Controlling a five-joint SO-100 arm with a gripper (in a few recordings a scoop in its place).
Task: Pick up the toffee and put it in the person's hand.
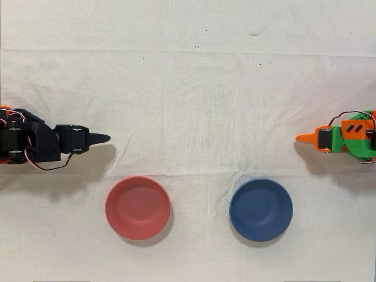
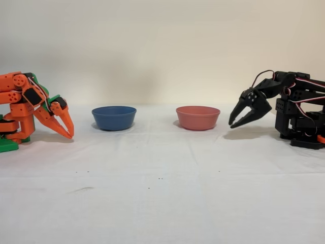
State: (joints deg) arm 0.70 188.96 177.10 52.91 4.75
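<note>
My black gripper (image 1: 107,138) rests at the left edge of the overhead view, its fingers drawn together into one point just above the white cloth. In the fixed view the gripper (image 2: 232,125) hangs at the right, tips down and nearly touching, with nothing between them. The toffee is out of view. The person's hand is out of view too.
A red bowl (image 1: 137,207) (image 2: 198,117) and a blue bowl (image 1: 261,210) (image 2: 114,117) stand on the cloth, the red one nearer my gripper; both look empty from above. The idle orange arm (image 1: 343,140) (image 2: 30,107) sits at the opposite side.
</note>
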